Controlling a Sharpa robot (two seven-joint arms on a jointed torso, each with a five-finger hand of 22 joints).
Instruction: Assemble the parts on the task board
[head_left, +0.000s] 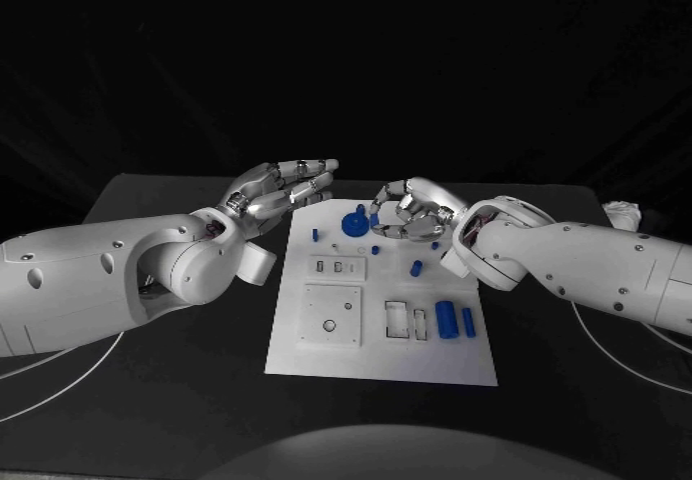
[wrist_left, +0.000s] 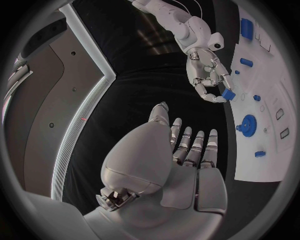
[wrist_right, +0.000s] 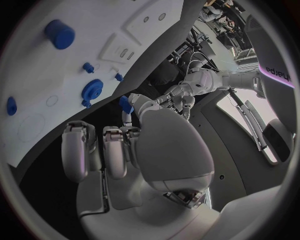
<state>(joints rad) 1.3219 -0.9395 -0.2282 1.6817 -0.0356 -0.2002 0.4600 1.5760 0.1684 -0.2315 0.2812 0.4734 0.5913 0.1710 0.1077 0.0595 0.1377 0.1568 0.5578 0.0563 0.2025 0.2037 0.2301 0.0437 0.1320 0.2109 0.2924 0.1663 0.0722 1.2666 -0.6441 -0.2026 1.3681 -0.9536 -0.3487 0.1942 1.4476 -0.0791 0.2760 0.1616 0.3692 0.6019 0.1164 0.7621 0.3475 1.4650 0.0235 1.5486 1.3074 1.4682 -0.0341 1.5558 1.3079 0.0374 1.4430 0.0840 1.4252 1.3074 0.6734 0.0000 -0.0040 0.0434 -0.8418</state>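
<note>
The white task board (head_left: 335, 355) lies in the middle of the black table. A blue gear (head_left: 356, 224) stands near the board's far edge, and it is also in the left wrist view (wrist_left: 247, 123) and the right wrist view (wrist_right: 92, 91). My right hand (head_left: 413, 211) hovers over the far edge with its fingers curled in. It pinches a small blue part (wrist_left: 228, 94) at its fingertips, right beside the gear. My left hand (head_left: 283, 188) hangs above the board's far left corner with its fingers stretched out and apart, holding nothing.
Two blue cylinders (head_left: 447, 320) lie side by side on the board's near right area. Small blue pegs (head_left: 417, 267) stand further back on the board. A square plate (head_left: 332, 314) and slotted recesses (head_left: 338, 266) occupy the left half. Black table surrounds the board.
</note>
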